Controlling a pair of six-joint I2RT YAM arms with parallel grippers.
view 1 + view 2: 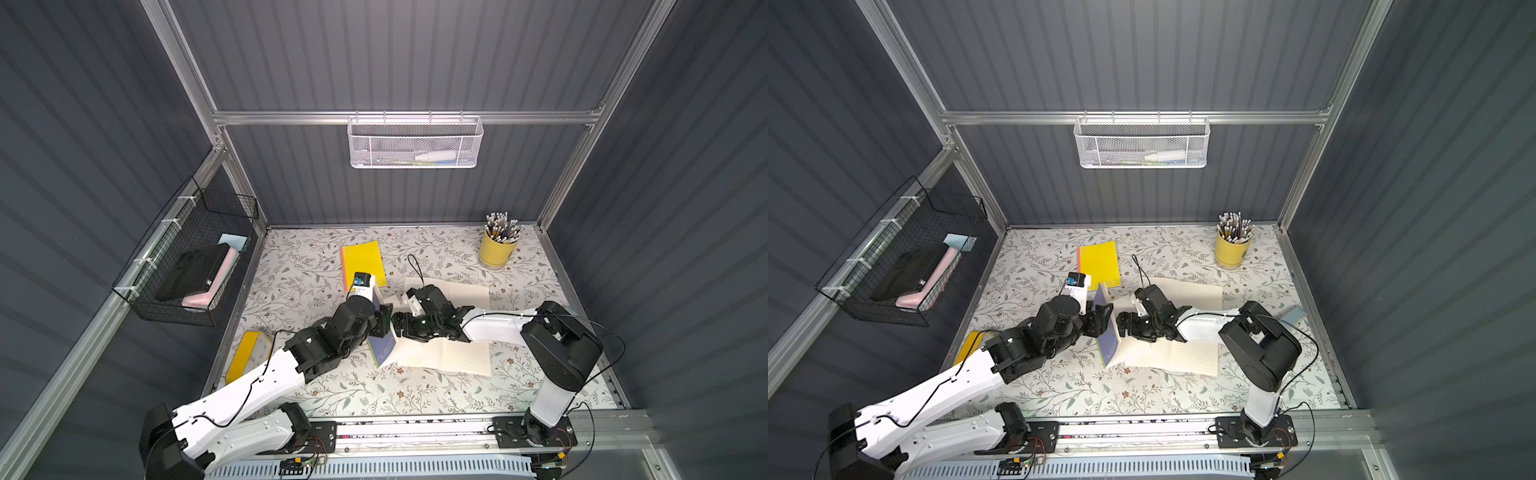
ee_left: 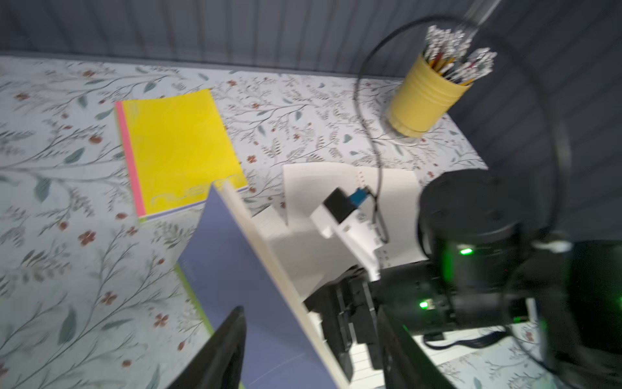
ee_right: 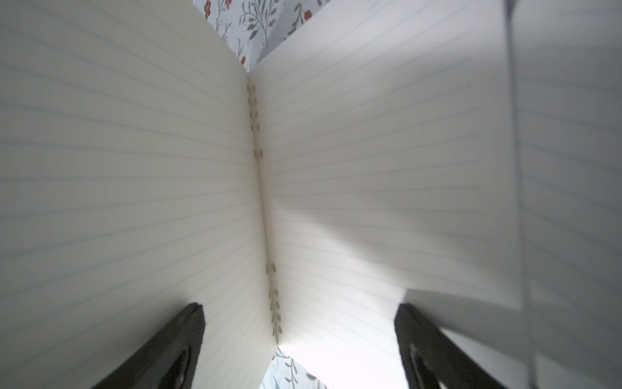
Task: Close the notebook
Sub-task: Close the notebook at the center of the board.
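Timing matters: the blue cover (image 2: pixel 235 269) of the notebook (image 1: pixel 446 357) stands raised between the spread jaws of my left claw (image 1: pixel 385 322), the lined pages (image 3: pixel 370 168) lie under my right claw (image 3: pixel 299 306), also spread, so I would lift that one clear before tipping the cover onto them.

The open notebook (image 1: pixel 449 357) is laid at the middle of the table (image 1: pixel 374 399), with its left cover (image 1: pixel 384 351) raised on edge. That cover is found between the jaws of the left gripper (image 1: pixel 388 322); the right gripper (image 1: pixel 401 324) is placed just to its right, over the pages. A closed notebook (image 1: pixel 361 259) is set behind and to the left, a pencil cup (image 1: pixel 496 249) in the far right corner, and a wire basket (image 1: pixel 187 266) on the left wall.
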